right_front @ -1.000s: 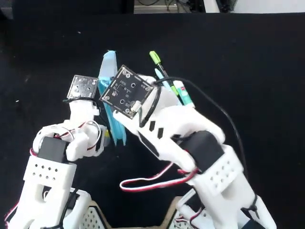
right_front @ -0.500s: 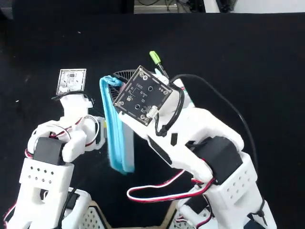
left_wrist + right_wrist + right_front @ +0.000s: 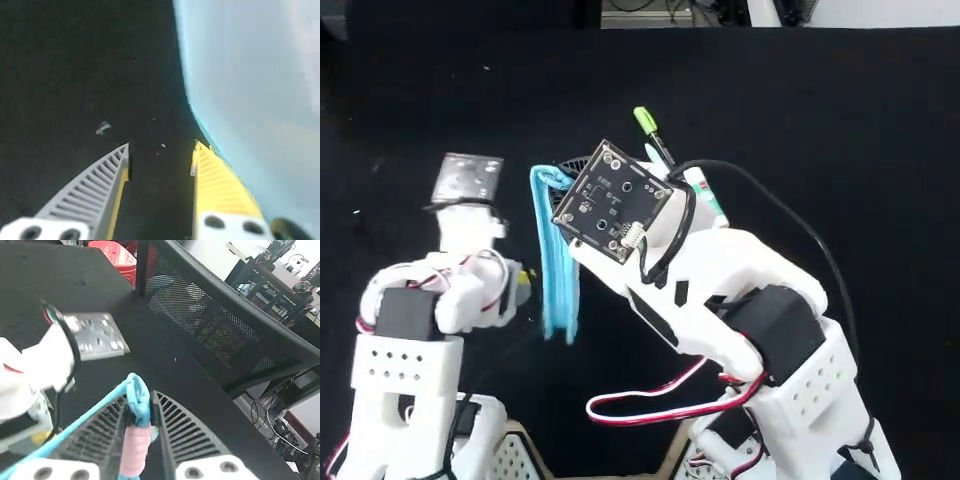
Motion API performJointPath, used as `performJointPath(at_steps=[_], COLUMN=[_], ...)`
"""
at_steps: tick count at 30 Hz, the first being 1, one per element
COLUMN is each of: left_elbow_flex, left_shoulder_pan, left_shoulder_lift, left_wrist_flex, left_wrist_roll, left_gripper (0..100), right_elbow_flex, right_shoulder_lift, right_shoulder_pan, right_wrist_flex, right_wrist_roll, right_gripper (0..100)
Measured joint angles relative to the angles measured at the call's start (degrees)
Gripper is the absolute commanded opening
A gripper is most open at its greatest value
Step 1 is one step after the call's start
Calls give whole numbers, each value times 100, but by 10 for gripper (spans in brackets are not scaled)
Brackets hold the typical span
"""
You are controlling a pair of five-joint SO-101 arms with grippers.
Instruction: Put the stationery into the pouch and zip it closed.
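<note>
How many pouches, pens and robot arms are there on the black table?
Light blue fabric pouch: 1
Pens, a green-capped pen, a light blue pen and a white marker with a green end: 3
White robot arms, left and right: 2
Total: 6

High view: light is even and comes from above. The black counter point(image 3: 840, 120) soaks it up, and no cast shadows are readable on it. White arm shells are bright with detail kept. The board on the left arm's wrist point(image 3: 467, 178) catches glare, its face washed pale grey. The lower end of the pouch point(image 3: 557, 270) is streaked, edges smeared.

Left wrist view: pouch point(image 3: 250, 75) is close to the lens, soft, paling to near white away from the left pincer point(image 3: 160, 150). Yellow finger point(image 3: 220, 190) is well lit, ribs crisp.

Right wrist view: the room beyond the counter is bright, wall point(image 3: 210, 252) blown out. Mesh panel point(image 3: 220, 320) is dark against it. The left arm's shell point(image 3: 25, 365) is overexposed. Right pincer point(image 3: 142, 402) is soft, near the lens.
</note>
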Motion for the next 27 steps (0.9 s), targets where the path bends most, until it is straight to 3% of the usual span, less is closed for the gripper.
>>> performJointPath(at_steps=[4, 10, 19, 27], left_elbow_flex=[0, 0, 0, 431], left_shoulder_pan=[-62, 756, 1380, 1952], left_shoulder_lift=[0, 0, 0, 0], left_wrist_flex=[0, 0, -176, -1433], left_wrist_roll=[70, 123, 176, 738], left_gripper=[207, 207, 208, 253], right_elbow_flex=[0, 0, 97, 185], right_shoulder_lift=[0, 0, 0, 0], right_shoulder_pan=[0, 0, 369, 844], right_wrist_flex=[-193, -273, -237, -237], right_wrist_roll=[0, 0, 343, 589], right_gripper=[11, 11, 11, 11])
